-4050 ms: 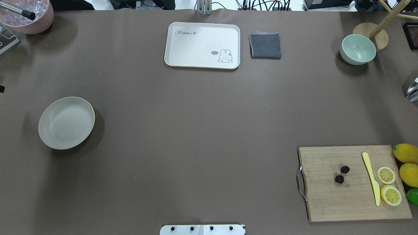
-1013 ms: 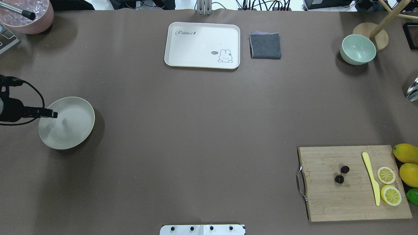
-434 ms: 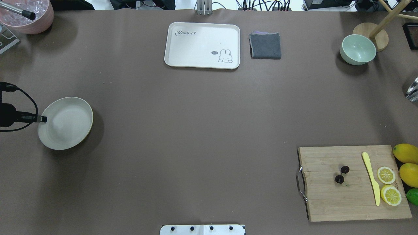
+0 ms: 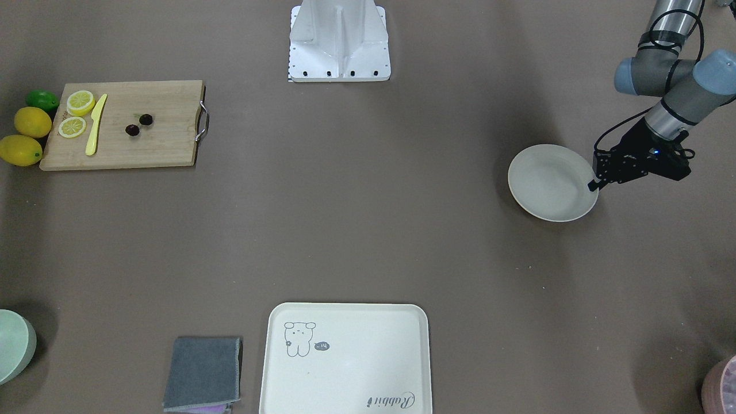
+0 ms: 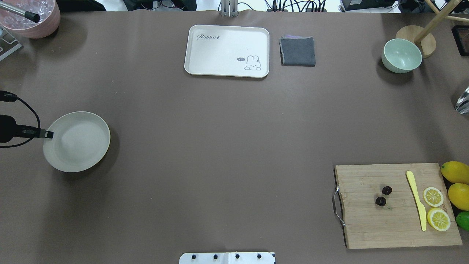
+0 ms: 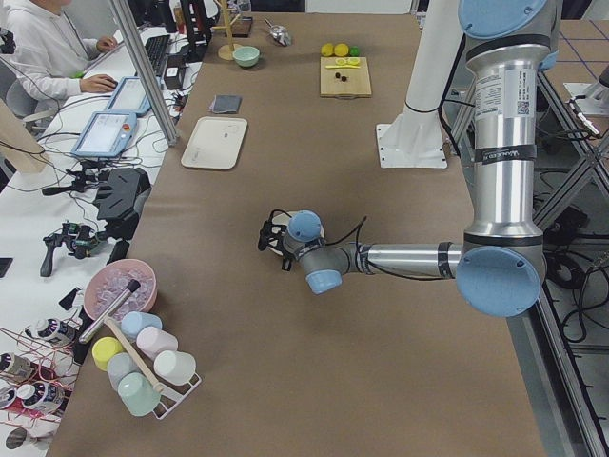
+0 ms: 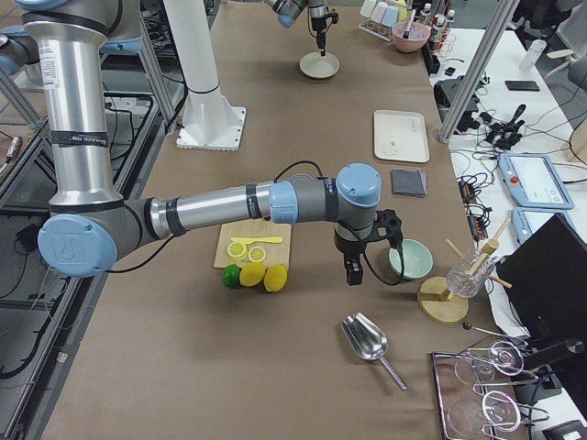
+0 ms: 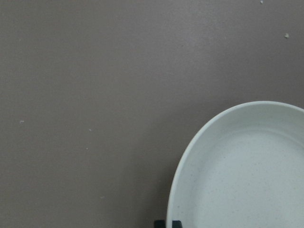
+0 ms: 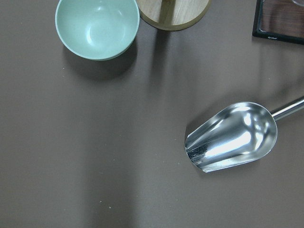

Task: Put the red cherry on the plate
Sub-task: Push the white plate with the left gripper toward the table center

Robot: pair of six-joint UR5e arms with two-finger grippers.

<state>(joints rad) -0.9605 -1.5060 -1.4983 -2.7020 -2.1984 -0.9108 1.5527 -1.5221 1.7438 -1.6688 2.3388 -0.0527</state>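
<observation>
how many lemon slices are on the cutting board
2. One lemon slice lies at the cutting board's right end in the overhead view, beside the yellow knife; the other lemon slice lies just nearer the robot. None seems hidden.

Pair of tiny dark maroon cherry balls on a thin greenish stem point(image 5: 381, 201): lying on wooden cutting board point(image 5: 362, 227), table's near right. Round, shallow cream-white plate point(image 5: 78, 145): empty, far left, well apart.

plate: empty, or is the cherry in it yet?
Empty. The plate shows only its bare cream inside in the overhead and left wrist views; the red cherry lies on the cutting board.
</observation>
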